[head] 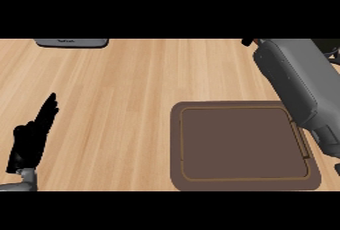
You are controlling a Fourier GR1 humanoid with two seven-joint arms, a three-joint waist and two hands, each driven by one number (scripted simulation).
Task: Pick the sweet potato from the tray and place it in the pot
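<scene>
Carrying well means keeping the right forearm (299, 85) level; right fingers are hidden, state unknowable. Left hand (33, 134) rests, fingers straight, beside tray (178, 148).

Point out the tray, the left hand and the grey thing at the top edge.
tray (243, 109): head view, far rim.
left hand (33, 134): head view, palm.
grey thing (72, 42): head view, its middle.

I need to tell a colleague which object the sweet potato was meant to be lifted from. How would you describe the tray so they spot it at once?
Start from the light wooden counter and look to its lower right part, under the grey right forearm. The tray lies flat there: a dark brown square with rounded corners and a thin lighter line inside its rim. It is brown and nothing shows on it, unlike the small grey item at the top left edge.
</scene>
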